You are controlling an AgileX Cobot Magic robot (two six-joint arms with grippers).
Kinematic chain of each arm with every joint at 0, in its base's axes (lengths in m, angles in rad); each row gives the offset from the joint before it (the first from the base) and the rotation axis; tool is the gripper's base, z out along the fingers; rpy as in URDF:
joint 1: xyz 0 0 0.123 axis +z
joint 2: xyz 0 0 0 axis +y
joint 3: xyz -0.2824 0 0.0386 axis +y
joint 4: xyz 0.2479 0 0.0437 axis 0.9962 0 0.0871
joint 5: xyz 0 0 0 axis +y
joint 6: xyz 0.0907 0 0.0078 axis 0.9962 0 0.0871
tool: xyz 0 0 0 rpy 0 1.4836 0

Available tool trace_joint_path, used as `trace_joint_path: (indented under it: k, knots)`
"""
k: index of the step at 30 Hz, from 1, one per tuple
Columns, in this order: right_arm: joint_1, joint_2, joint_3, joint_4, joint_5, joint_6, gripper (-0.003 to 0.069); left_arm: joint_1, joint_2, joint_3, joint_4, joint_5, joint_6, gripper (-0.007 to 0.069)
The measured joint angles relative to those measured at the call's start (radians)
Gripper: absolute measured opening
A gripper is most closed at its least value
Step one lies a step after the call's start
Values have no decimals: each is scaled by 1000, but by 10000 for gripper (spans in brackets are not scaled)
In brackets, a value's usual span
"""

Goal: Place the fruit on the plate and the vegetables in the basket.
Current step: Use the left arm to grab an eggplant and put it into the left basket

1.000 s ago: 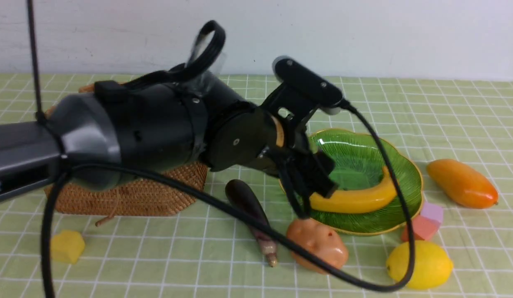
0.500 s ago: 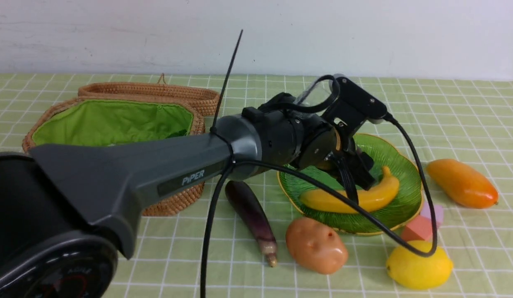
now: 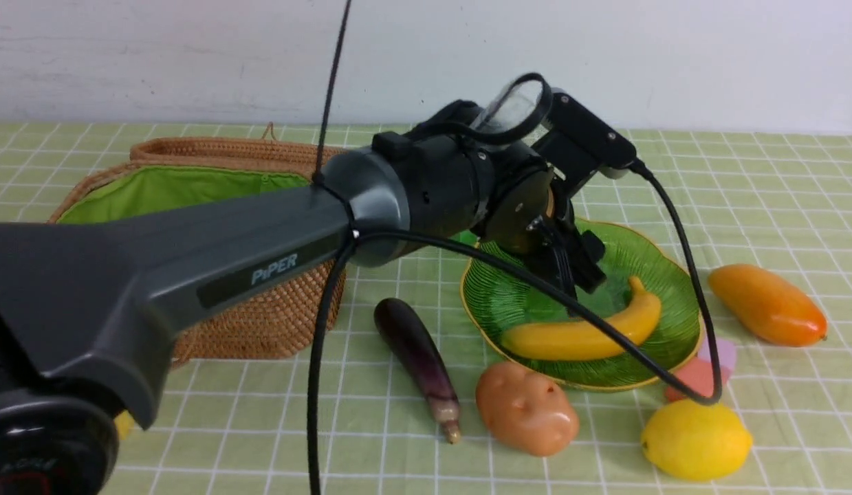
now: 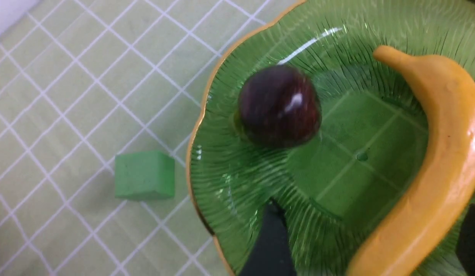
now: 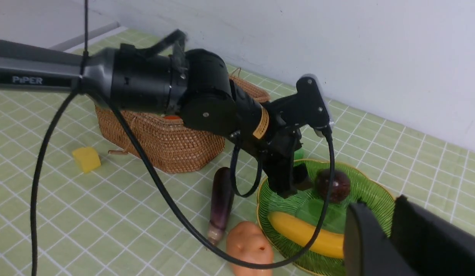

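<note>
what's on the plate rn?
Banana and mangosteen lie on the plate, apart. In the front view the left arm hides the mangosteen; both wrist views show it. Nothing else visible on it.

You can read "PiPER" in pale letters on the left arm grey link, the same word again in the right wrist view.

Glossy ribbed green glass plate, gold rim; shiny smooth plastic banana and mangosteen; equally glossy mango at the plate's three o'clock. Rough woven wicker basket, matt green cloth lining. Matt checked tablecloth.
</note>
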Motion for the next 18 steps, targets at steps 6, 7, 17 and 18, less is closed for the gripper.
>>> trace_joint_path:
  k: [6, 7, 17, 18]
  knots:
    - [0, 0, 0, 1, 0, 0, 129, 0, -135, 0, -96, 268, -12, 355]
    - [0, 0, 0, 3, 0, 1, 129, 0, -152, 0, -102, 286, -16, 328]
    - [0, 0, 0, 20, 39, 1, 129, 0, -370, 210, -184, 495, -189, -13]
    - [0, 0, 0, 20, 39, 1, 129, 0, -374, 244, -189, 492, -201, -13]
